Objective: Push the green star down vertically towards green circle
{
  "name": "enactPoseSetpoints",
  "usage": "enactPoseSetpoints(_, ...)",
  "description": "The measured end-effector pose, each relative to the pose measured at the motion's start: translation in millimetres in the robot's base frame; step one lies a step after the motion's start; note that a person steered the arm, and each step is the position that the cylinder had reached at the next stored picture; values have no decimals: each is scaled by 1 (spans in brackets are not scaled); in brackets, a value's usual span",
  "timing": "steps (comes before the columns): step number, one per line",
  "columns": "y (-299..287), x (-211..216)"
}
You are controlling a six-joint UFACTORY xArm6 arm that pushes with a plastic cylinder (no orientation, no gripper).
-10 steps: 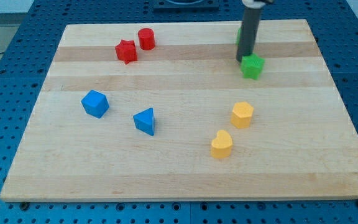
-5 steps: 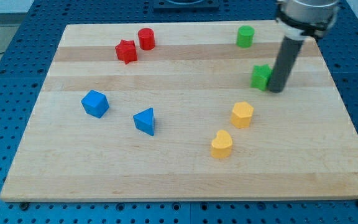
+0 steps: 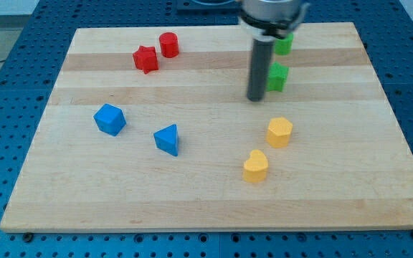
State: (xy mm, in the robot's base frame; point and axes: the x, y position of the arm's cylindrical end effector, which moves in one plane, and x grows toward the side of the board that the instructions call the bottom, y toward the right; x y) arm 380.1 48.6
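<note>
My tip (image 3: 255, 99) has no claw, only a plain rod. The green star (image 3: 278, 76) sits just right of it, green circle (image 3: 284, 44) beyond; poorly placed for a push.

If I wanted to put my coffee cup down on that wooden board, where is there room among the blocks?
The broadest bare strip runs along the view's bottom, below the two yellow blocks and the blue triangle block. The middle, between the red blocks and my tip, is bare too. It is crowded at the view's top right, around the green star and green circle.
</note>
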Motion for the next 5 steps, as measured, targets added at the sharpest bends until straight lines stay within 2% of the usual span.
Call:
enactPoseSetpoints(1, 11, -47)
enactPoseSetpoints(5, 81, -52)
